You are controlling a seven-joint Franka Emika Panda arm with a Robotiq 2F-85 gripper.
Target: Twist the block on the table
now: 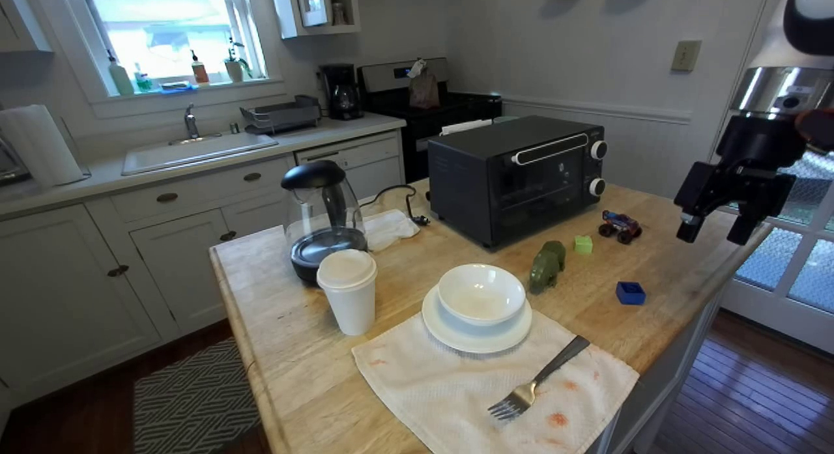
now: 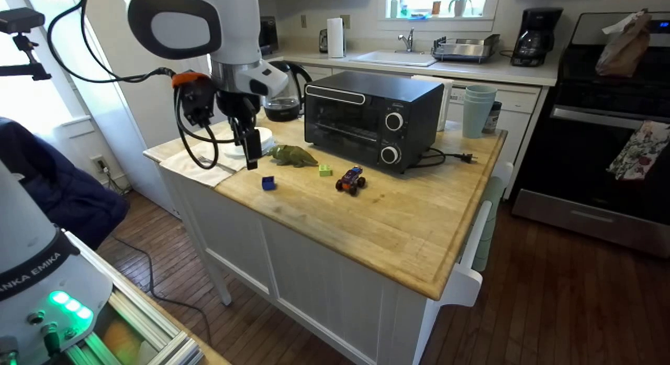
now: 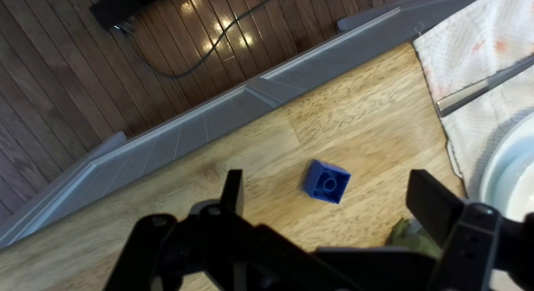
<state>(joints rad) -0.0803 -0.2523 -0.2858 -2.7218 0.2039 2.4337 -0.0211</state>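
The block (image 1: 631, 293) is a small, squat blue toy brick. It lies on the wooden table (image 1: 417, 262) near the edge, its hollow side with a round tube facing up. It also shows in an exterior view (image 2: 268, 183) and in the wrist view (image 3: 327, 182). My gripper (image 1: 715, 232) is open and empty, held in the air above the table, apart from the block. In the wrist view the block appears between the two spread fingers, below them and turned at an angle to them. In an exterior view the gripper (image 2: 252, 158) hangs near the plate's side of the table.
A green toy dinosaur (image 1: 548, 266), a light green block (image 1: 583, 244) and a toy truck (image 1: 619, 227) stand near the block. A black toaster oven (image 1: 469, 174) is behind them. A bowl (image 1: 481, 294) on a plate, a fork (image 1: 541, 379) on a cloth and a white cup (image 1: 352, 311) are beside.
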